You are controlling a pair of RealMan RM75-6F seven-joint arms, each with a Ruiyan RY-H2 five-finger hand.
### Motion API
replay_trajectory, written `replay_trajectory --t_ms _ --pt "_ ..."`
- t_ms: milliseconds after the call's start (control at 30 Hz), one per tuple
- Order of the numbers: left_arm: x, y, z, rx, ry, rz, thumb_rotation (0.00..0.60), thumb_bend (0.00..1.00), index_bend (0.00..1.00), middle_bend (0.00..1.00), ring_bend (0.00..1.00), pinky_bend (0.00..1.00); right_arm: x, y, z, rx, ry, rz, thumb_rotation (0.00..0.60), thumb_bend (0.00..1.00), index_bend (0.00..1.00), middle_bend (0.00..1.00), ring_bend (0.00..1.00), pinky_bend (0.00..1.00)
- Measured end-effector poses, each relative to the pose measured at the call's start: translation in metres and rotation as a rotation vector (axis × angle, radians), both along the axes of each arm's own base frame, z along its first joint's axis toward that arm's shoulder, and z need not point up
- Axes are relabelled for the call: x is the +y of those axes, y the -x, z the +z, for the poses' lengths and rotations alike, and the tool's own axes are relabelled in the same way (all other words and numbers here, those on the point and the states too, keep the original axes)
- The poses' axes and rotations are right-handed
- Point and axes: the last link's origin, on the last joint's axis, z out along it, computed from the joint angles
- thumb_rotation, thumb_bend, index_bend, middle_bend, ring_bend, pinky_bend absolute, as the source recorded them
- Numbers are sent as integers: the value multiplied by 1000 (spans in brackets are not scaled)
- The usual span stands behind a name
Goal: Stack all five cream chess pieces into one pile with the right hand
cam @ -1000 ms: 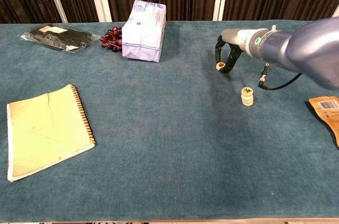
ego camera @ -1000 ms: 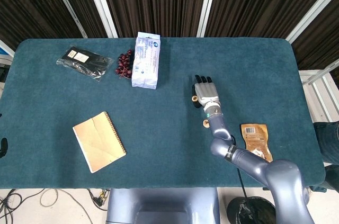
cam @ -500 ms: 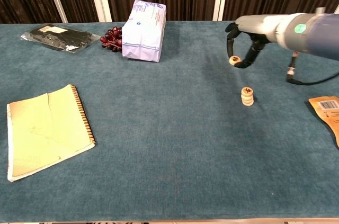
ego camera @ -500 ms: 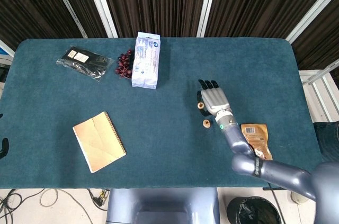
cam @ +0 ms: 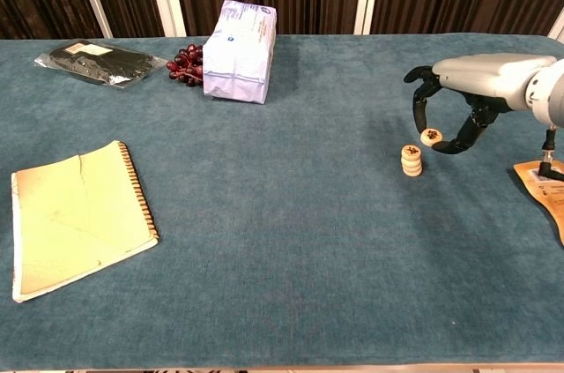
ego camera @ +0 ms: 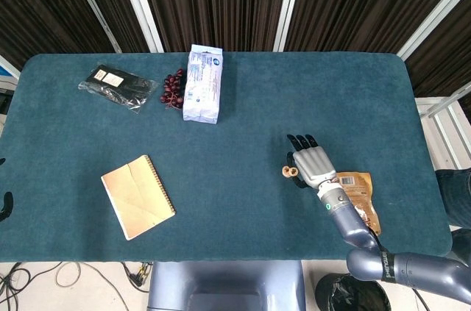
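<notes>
A short stack of cream chess pieces (cam: 411, 160) stands on the teal table at the right; from the head view the stack (ego camera: 285, 172) shows just left of my hand. My right hand (cam: 454, 113) hovers just right of and slightly above it, pinching one more cream piece (cam: 431, 136) between thumb and a finger. In the head view the right hand (ego camera: 311, 164) shows from the back, with the held piece (ego camera: 292, 171) at its left edge beside the stack. The held piece is apart from the stack. The left hand just shows at the left edge of the head view.
A brown pouch (cam: 546, 183) lies right of the hand, near the table's front right. A white packet (cam: 240, 51), dark grapes (cam: 183, 63) and a black bag (cam: 95, 63) sit at the back left. A yellow notebook (cam: 75, 219) lies front left.
The right hand lifted a cream piece from farther back on the table and carried it toward the robot, to just beside the stack. The stack has not moved.
</notes>
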Motion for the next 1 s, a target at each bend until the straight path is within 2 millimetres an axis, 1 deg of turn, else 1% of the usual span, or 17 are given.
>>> replay_trajectory --t_ms 200,600,1000 --pt "0 0 0 5 -1 0 600 484 169 0 0 0 -2 5 -5 -8 1 -18 600 410 528 0 0 0" --pt "0 1 0 8 1 2 600 485 169 0 0 0 -9 6 -17 -11 -18 -32 600 410 529 0 0 0" --pt "0 1 0 10 1 2 600 485 169 0 0 0 -14 0 -25 -13 -25 -26 600 410 528 0 0 0"
